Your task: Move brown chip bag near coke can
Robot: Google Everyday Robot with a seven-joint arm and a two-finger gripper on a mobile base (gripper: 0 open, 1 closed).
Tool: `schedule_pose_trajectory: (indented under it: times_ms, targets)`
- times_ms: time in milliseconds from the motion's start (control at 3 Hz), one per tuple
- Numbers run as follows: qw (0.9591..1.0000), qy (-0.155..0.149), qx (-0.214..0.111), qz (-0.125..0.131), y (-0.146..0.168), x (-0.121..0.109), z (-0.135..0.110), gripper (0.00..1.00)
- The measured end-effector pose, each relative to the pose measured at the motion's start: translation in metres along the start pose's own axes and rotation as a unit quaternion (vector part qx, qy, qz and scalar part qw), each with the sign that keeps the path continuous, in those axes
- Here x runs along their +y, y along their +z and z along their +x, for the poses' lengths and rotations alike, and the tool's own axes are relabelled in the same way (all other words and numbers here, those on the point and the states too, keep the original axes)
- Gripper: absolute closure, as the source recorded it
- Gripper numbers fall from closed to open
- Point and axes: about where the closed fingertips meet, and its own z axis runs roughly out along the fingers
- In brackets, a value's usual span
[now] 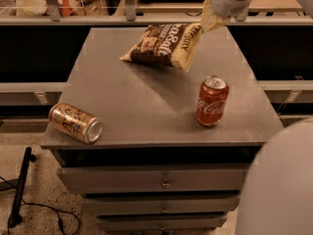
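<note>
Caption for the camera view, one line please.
Gripper, top right, holds brown chip bag up by its cream end, behind upright coke can; gold can lies front-left on table.
</note>
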Motion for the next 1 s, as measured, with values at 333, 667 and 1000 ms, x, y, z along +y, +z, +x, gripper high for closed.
schedule_pose_trajectory:
  times_ms: [333, 667, 1000]
  targets:
    - [0.9996, 0.023, 0.004, -0.016, 0.043, -0.014, 0.01, 1.0]
    - [0.9986, 0.046, 0.008, -0.025, 0.096, -0.027, 0.027, 1.0]
    - [0.9948, 0.101, 0.009, -0.006, 0.142, -0.038, 0.053, 1.0]
